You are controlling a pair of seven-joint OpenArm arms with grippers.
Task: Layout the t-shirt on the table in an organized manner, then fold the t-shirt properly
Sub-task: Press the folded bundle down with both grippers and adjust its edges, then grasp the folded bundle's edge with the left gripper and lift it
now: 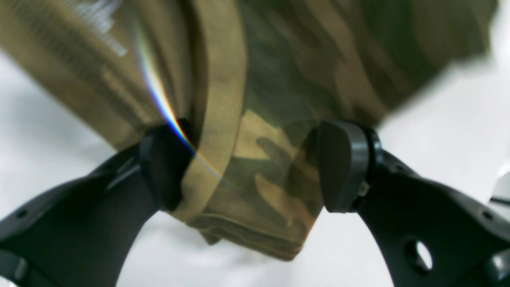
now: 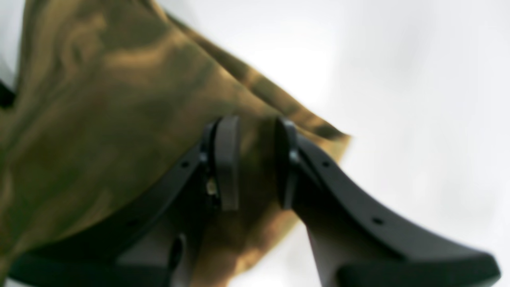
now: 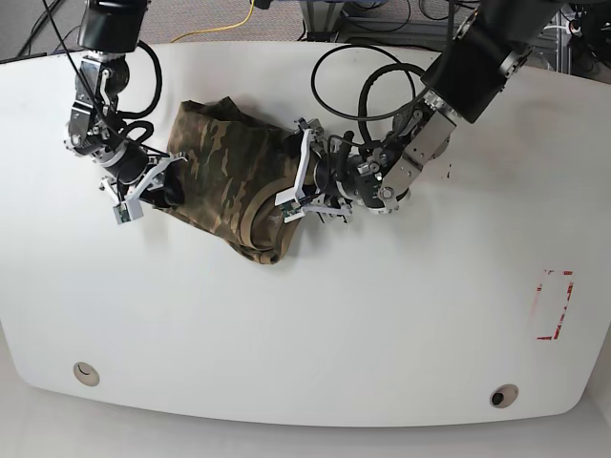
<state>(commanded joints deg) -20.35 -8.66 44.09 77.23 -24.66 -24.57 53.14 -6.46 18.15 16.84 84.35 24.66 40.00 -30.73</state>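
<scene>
The camouflage t-shirt lies crumpled on the white table, left of centre. My left gripper is at the shirt's right edge. In the left wrist view the left gripper has its fingers well apart, pressed against a thick bunch of layered hem of the t-shirt. My right gripper is at the shirt's left edge. Up close the right gripper is shut to a narrow gap, and the cloth of the t-shirt fills that gap.
Black cables loop over the table behind the left arm. Two grommet holes sit near the front edge. A red-marked rectangle is at the right.
</scene>
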